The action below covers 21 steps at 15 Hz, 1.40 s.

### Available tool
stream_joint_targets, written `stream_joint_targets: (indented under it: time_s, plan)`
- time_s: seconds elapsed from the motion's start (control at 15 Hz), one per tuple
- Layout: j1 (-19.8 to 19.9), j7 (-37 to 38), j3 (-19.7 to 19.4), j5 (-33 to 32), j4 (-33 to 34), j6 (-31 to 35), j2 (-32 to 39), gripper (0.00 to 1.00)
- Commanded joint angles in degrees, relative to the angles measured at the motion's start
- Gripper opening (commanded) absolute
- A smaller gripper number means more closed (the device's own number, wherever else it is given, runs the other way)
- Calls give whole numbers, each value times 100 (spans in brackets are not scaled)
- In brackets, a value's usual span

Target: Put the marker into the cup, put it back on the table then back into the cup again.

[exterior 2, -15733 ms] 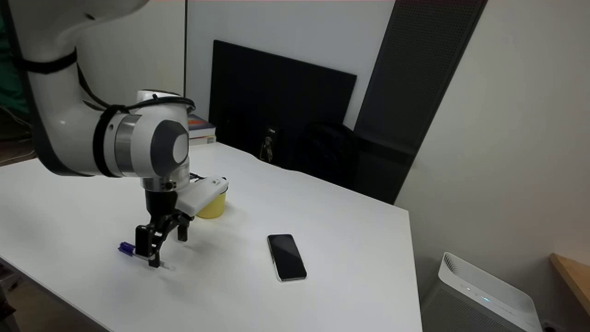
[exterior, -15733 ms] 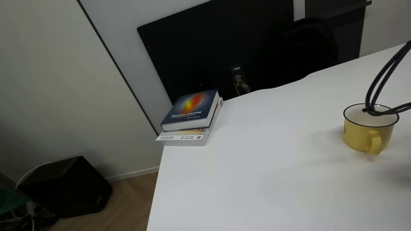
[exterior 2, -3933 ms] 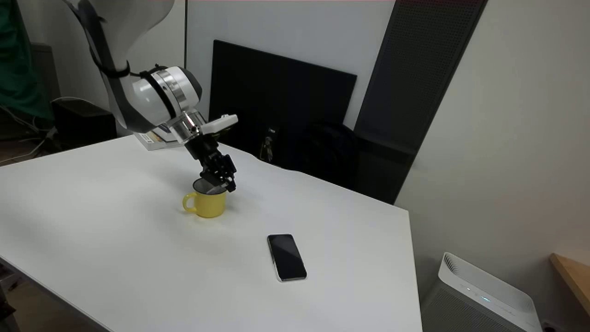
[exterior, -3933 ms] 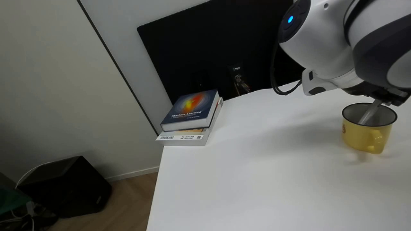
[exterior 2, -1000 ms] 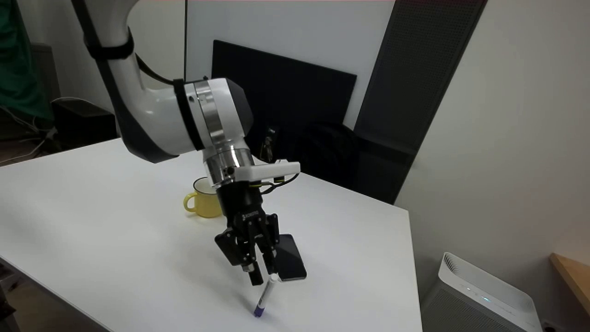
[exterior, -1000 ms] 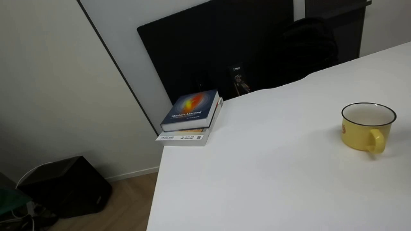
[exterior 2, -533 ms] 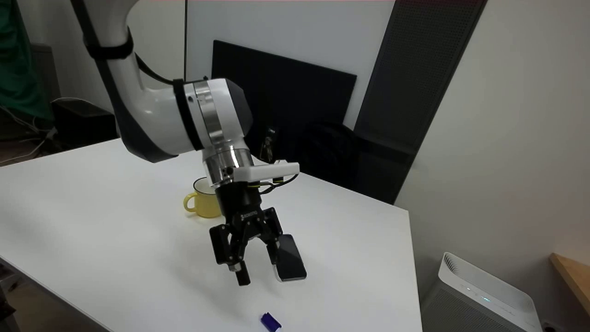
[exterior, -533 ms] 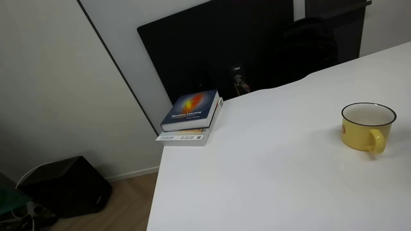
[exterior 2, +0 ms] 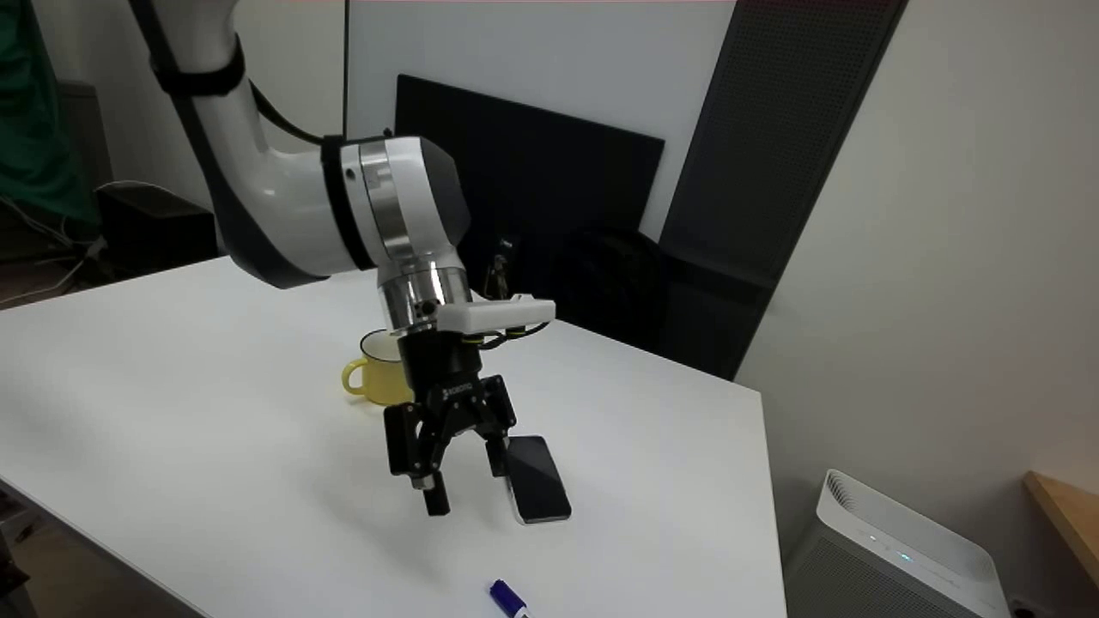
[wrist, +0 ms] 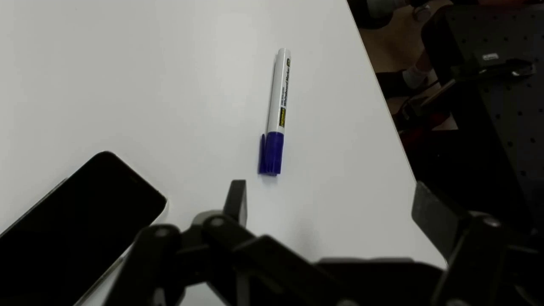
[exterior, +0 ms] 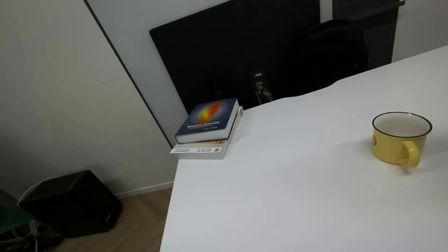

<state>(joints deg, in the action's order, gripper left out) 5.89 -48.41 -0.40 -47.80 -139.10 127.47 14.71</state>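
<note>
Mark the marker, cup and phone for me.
Marker (wrist: 277, 111): wrist view, on the white barrel.
Cup (exterior: 395, 145): in an exterior view, on the yellow outer wall, beside the handle.
Phone (exterior 2: 538, 481): in an exterior view, on the dark screen.

In an exterior view the arm slopes down over the counter, covering part of the back edge before bending round towards the right edge. Two black straps circle it, on either side of the bend. The silver-banded wrist tilts slightly off vertical, and a white housing juts from it on the side of the right edge. Below hangs the black gripper, above the counter top, between the front edge at lower left and the far right corner. Its fingers stand well apart. In the wrist view one finger shows against the counter's surface; the other overlaps its slanting edge.
</note>
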Motion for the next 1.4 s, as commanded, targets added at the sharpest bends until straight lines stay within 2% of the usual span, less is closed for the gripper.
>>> stream_joint_targets:
  time_s: [0.0,0.27,0.47,0.87,1.07,1.33]
  plan:
    - [217,-1022,48,681,-291,604,-483,100]
    - [218,-1879,-51,1543,-463,973,-797,100]
    - [134,-1206,-229,1917,-551,909,-1061,100]
    - [173,-893,-410,3122,-565,822,-1489,100]
    - [197,-594,-536,3484,-659,1119,-1668,100]
    - [237,-1,-687,3612,-862,1659,-1897,100]
